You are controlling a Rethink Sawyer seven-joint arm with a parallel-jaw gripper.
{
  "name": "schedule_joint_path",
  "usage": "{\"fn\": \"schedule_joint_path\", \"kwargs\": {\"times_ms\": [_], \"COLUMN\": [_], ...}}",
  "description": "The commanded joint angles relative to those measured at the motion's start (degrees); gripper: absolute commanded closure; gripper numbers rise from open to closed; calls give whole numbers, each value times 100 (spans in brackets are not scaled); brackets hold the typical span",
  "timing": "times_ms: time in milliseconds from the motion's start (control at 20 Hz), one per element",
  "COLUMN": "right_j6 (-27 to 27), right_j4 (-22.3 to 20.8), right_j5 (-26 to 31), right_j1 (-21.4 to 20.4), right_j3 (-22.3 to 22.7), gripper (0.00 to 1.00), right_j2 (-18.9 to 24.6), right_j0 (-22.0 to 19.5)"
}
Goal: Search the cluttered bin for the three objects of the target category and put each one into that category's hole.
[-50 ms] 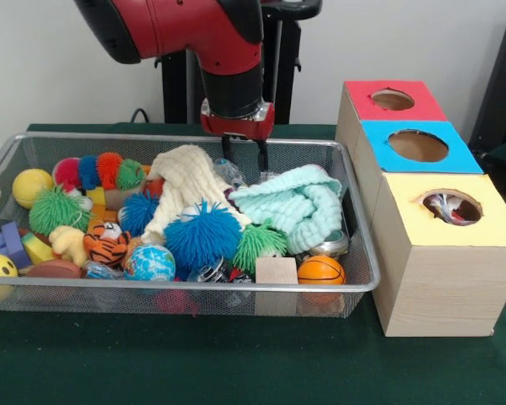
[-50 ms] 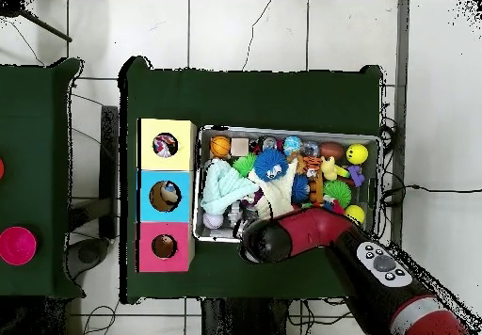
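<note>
- The black two-fingered pincer [image 1: 243, 158] hangs released and empty, its tips spread just above the far side of the silver wire-mesh bin [image 1: 358, 221], over the gap between the cream knitted cloth [image 1: 185, 181] and the mint-green knitted cloth [image 1: 297, 205].
- Dropping straight down here risks snagging a fold of either cloth rather than a solid toy; a dragged cloth would likely pull its neighbours along or spill them over the rim.
- Something clear and crinkly [image 1: 228, 171] lies right under the tips; it looks slippery and could slide out of a weak pinch.
- Which category is wanted cannot be told from the scene. Candidates sit apart: the blue spiky ball [image 1: 201, 236] at mid-bin, the small orange basketball [image 1: 321, 270] and the pale wooden cube [image 1: 276, 271] at the near wall.
- The cloths probably hide further items, so a target may be missed.
- The wooden box topped with red, blue and yellow panels [image 1: 413, 148] stands just beside the bin on the green counter [image 1: 236, 363]; a wide carry could clip its edge, or drop a toy in the wrong hole.
</note>
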Motion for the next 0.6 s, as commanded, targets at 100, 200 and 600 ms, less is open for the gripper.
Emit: {"fn": "schedule_joint_path", "kwargs": {"times_ms": [100, 200, 600], "right_j6": [-1409, -1462, -1589], "right_j4": [126, 145, -89], "right_j5": [900, 969, 1026], "right_j1": [-101, -127, -30], "right_j3": [-380, -427, -705], "gripper": [0, 0, 0], "right_j2": [485, 521, 533], "right_j0": [50, -10, -166]}}
